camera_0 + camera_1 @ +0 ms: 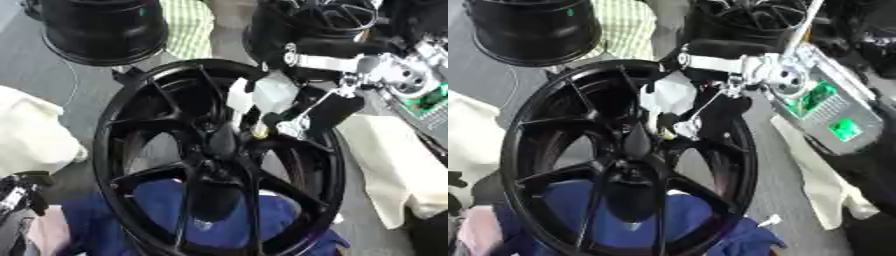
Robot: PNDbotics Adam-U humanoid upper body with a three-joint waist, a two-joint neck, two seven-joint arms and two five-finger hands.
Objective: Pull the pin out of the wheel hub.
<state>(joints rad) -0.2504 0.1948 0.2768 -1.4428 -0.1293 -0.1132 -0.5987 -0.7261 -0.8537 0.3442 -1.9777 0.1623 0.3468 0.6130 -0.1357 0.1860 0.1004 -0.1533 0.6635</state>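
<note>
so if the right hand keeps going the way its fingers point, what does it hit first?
Probably the small yellowish pin at the wheel hub; the right hand points down-left at it, fingertips apparently almost there, though depth is unclear.

Right hand (289,107), fingers curled downward

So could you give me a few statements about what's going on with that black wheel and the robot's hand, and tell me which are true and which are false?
1. The robot's right hand reaches down to the middle of the black wheel. True.
2. The wheel lies on a red cloth. False: a blue cloth shows through its spokes.
3. A small yellowish thing sits at the fingertips near the hub. True; whether it is the pin cannot be told.
4. The left hand is holding the wheel's rim. False: only a dark part shows at the lower left corner, apart from the wheel.
5. Other black wheels stand beyond this one. True.
</note>
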